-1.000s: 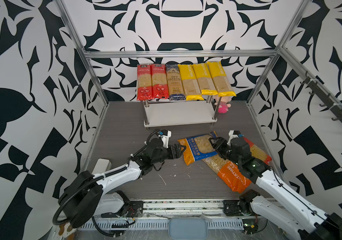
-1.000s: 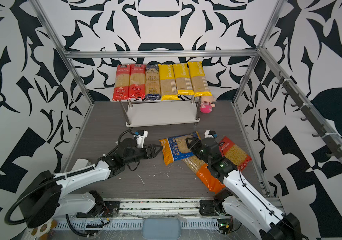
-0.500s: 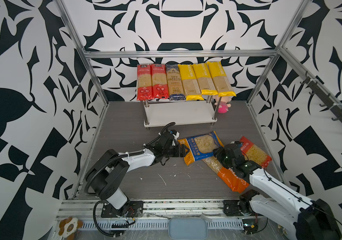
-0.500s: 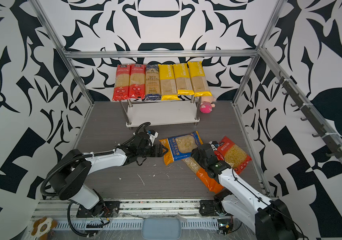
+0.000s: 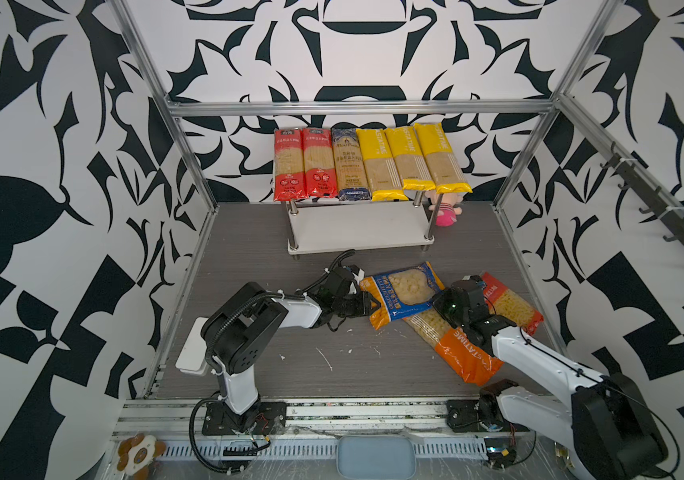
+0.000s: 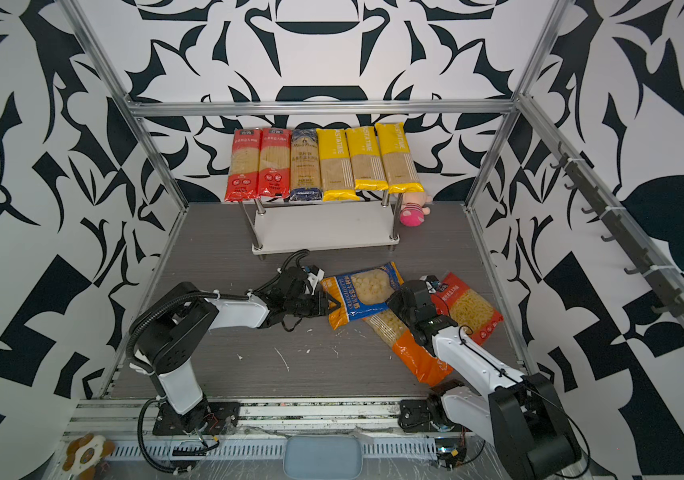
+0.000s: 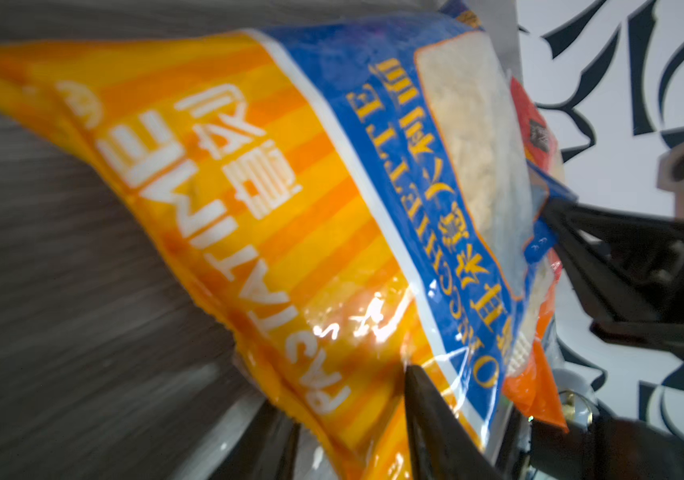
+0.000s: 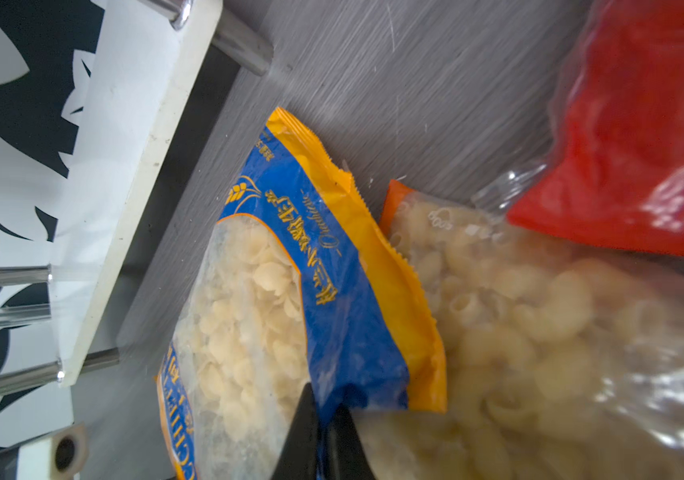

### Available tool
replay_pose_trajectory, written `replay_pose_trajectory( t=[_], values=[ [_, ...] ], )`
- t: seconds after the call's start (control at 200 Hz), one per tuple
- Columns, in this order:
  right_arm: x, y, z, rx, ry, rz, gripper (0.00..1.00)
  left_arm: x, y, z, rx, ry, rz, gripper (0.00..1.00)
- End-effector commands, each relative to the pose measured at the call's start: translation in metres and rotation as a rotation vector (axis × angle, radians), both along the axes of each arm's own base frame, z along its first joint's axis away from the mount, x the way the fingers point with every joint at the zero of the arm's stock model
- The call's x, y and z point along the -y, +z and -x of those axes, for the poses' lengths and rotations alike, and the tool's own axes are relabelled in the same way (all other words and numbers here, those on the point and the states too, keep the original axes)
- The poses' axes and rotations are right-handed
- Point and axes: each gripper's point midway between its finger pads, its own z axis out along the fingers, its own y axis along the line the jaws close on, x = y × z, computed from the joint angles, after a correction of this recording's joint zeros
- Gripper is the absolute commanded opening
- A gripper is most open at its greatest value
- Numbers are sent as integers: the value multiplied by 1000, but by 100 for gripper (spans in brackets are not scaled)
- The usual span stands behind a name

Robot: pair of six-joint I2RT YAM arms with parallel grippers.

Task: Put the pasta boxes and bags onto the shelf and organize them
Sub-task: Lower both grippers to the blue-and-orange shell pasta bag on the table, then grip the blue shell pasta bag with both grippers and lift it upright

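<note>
Both top views: six spaghetti packs (image 5: 369,164) lie side by side on the top board of the shelf (image 5: 357,232), upper centre of frame. Lower board bare. Three short-pasta bags lie on the surface (image 5: 290,353), centre right of frame. The blue orecchiette bag (image 5: 402,293) overlaps the clear end of the orange PASTATIME bag (image 5: 461,353). The red bag (image 5: 510,303) lies furthest right.

Top views put the left gripper (image 5: 369,305) at the blue bag's left, orange-striped end and the right gripper (image 5: 436,297) at its right edge. Neither top view shows how the jaws stand.

Right wrist view only: right jaws are closed, pinching a corner of the blue bag (image 8: 332,291) between the two black tips (image 8: 319,411). The macaroni of the orange bag (image 8: 519,311) lies just beside them.

Left wrist view only: the bag's striped end fills the frame. One finger (image 7: 427,415) lies across its top face, and a dark shape shows under it. The jaws straddle that end; cannot tell whether they pinch it. The right gripper (image 7: 548,208) shows at the far corner.
</note>
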Motion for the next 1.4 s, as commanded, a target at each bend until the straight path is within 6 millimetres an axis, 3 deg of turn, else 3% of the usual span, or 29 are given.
replay_pose_trajectory(
  t=[0.0, 0.155, 0.36, 0.52, 0.695, 0.87, 1.04, 1.12, 1.24, 1.395],
  values=[
    [-18, 16, -14, 70, 92, -27, 1, 4, 16, 10, 26, -26, 76, 23],
    [-48, 21, -22, 84, 223, -41, 0, 3, 32, 32, 48, -80, 112, 7],
    [-95, 33, -40, 117, 405, -19, 0, -4, 27, 78, 25, -151, 44, 6],
    [-143, 38, -63, 147, 519, -15, 0, -5, 23, 108, 8, -188, 6, 18],
    [-176, 30, -81, 170, 583, -78, 3, -17, 34, 119, 24, -188, -12, 39],
    [-164, 33, -76, 148, 603, -38, 38, -59, 55, 114, 90, -132, -78, 57],
    [-127, 23, -48, 76, 614, 13, 48, -102, 57, 88, 104, 20, -75, 72],
    [-119, 16, -28, 27, 659, 20, 55, -115, 53, 74, 84, 92, -48, 79],
    [-117, -3, -2, -58, 725, 23, 65, -120, 47, 57, 80, 153, -34, 84],
    [-116, -17, 8, -87, 749, 16, 69, -109, 29, 43, 40, 167, -47, 84]
  ],
)
